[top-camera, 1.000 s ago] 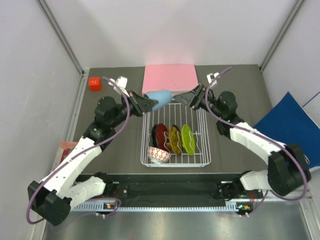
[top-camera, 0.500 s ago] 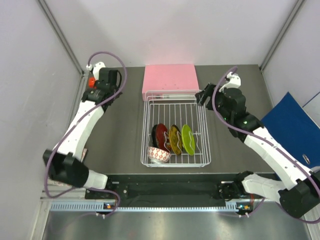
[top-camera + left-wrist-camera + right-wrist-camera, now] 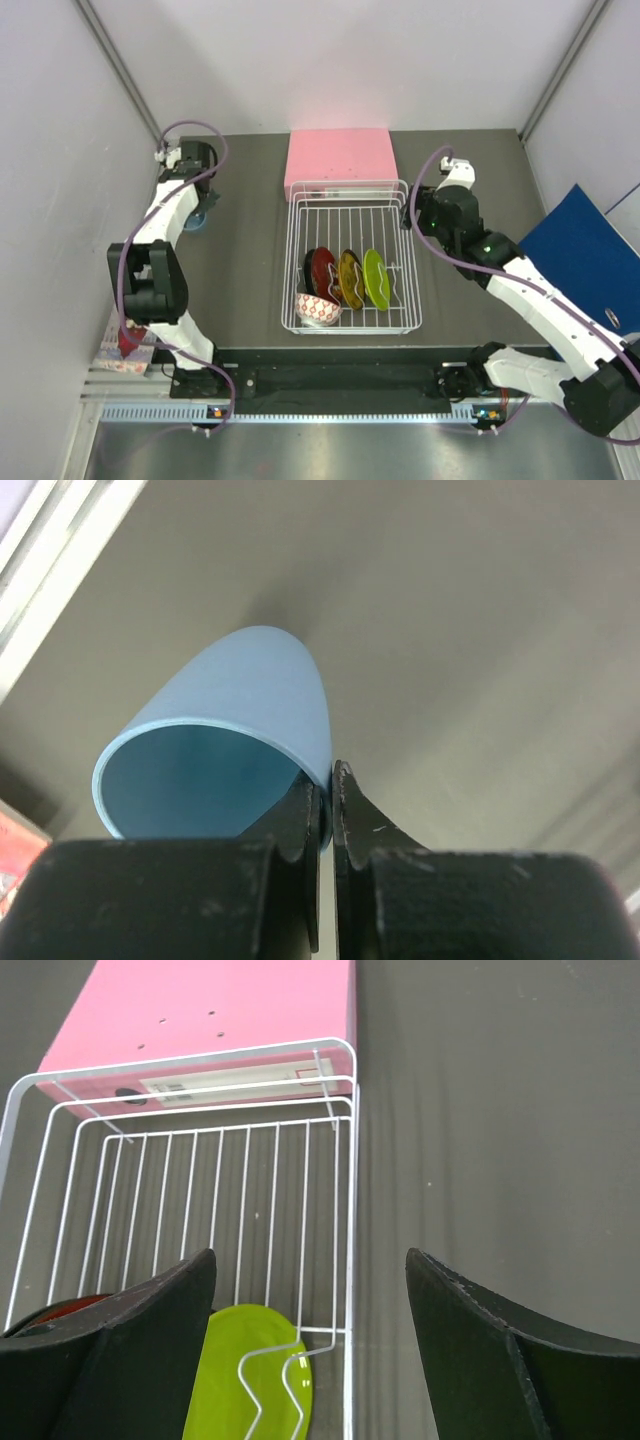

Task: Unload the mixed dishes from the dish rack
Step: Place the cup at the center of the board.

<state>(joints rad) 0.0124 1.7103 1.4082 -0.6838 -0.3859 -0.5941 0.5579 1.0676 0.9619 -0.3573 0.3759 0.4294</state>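
My left gripper (image 3: pixel 200 211) is shut on the rim of the light blue cup (image 3: pixel 193 223), low over the far left of the table. In the left wrist view the gripper (image 3: pixel 328 780) pinches the wall of the cup (image 3: pixel 230 720), one finger inside and one outside. The white wire dish rack (image 3: pixel 404 262) holds the black-and-red plate (image 3: pixel 320 270), yellow-amber plate (image 3: pixel 348 277), lime green plate (image 3: pixel 375 278) and small patterned bowl (image 3: pixel 317 309). My right gripper (image 3: pixel 408 213) is open and empty above the rack's right rim (image 3: pixel 347 1210), with the green plate (image 3: pixel 245 1370) below it.
A flat pink box (image 3: pixel 338 160) lies behind the rack and also shows in the right wrist view (image 3: pixel 200 1010). A blue folder (image 3: pixel 575 250) leans at the right wall. A metal rail runs along the table's left edge (image 3: pixel 50 590).
My left arm has carried the blue cup from the rack's back edge out to the far left and down. My right gripper has drawn back to the rack's right rim.
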